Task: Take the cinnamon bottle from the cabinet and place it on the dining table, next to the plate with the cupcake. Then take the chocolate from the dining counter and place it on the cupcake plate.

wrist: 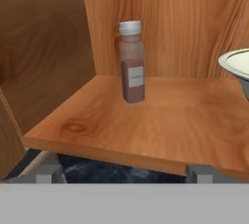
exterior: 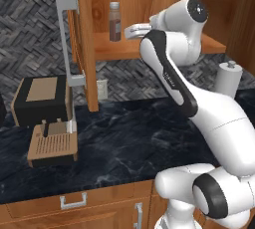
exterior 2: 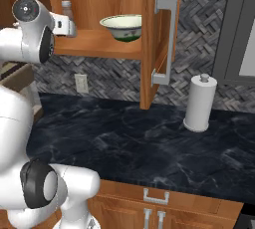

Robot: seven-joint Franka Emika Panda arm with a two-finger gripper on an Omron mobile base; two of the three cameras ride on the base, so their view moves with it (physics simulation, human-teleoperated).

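The gripper (exterior: 130,30), jaws spread wide and empty, hangs before the cabinet shelf (wrist: 160,121), near the upright cinnamon bottle (wrist: 132,62).

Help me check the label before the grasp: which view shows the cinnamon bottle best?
The hand view: the brown, white-capped cinnamon bottle stands whole and unobstructed, label facing. In the left base view it is smaller; in the right base view it is partly hidden behind the arm.
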